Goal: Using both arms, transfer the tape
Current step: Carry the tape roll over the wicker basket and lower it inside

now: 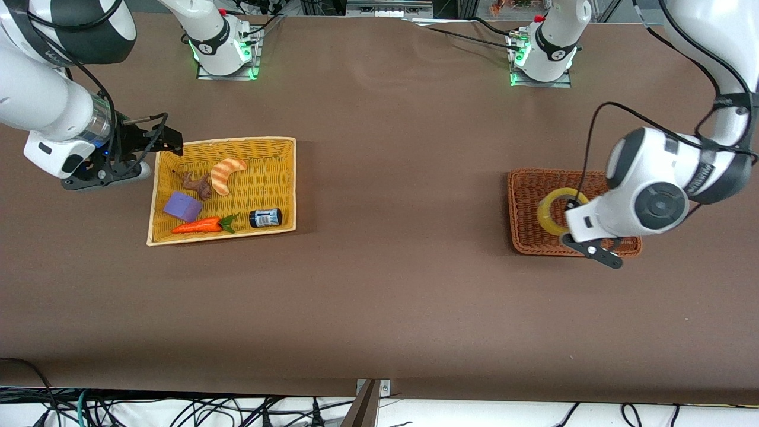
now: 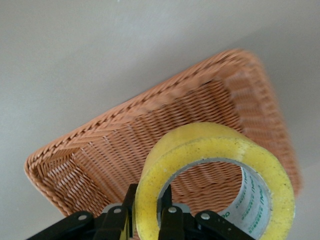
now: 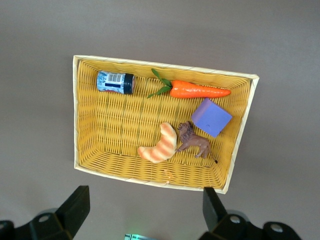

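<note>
The tape is a yellowish ring over the brown wicker basket at the left arm's end of the table. My left gripper is shut on the ring's wall. In the left wrist view one finger is inside the core hole and the other is outside, and the tape stands tilted on edge above the basket floor. It does not touch the floor. My right gripper is open and empty. It hangs over the corner of the yellow basket and the table beside it, as the right wrist view also shows.
The yellow basket at the right arm's end holds a striped croissant toy, a brown animal figure, a purple block, a carrot and a small dark can. Bare brown table lies between the two baskets.
</note>
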Controlling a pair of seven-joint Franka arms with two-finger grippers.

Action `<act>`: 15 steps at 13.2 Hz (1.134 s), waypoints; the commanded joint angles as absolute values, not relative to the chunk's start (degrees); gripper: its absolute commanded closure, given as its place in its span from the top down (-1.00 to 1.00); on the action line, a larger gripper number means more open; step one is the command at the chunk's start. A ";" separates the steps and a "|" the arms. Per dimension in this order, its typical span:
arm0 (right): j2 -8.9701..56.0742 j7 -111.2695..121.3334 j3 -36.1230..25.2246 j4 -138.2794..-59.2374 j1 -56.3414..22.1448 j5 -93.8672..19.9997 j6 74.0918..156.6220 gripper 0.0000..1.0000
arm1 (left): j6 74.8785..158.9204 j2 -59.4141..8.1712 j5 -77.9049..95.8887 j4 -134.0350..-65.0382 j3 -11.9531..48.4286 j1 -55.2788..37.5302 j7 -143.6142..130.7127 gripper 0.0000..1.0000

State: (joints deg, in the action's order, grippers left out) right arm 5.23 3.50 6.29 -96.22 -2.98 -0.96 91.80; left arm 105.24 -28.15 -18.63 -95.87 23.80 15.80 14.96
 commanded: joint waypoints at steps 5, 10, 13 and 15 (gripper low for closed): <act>4.66 4.48 6.59 -96.86 -2.72 -0.26 91.93 1.00 | 116.12 -27.34 -18.02 -106.00 25.13 18.11 17.23 1.00; 4.92 4.48 6.59 -96.07 -2.72 -0.26 92.11 1.00 | 106.55 -20.84 -10.55 -97.76 25.75 17.58 16.70 1.00; 5.10 4.48 6.50 -95.98 -2.72 -0.09 92.20 1.00 | 101.54 -18.90 -6.00 -87.06 25.40 17.58 15.04 1.00; 5.10 4.48 6.59 -95.89 -2.72 0.35 92.20 1.00 | 97.83 -16.81 -5.54 -82.71 24.79 17.49 13.46 1.00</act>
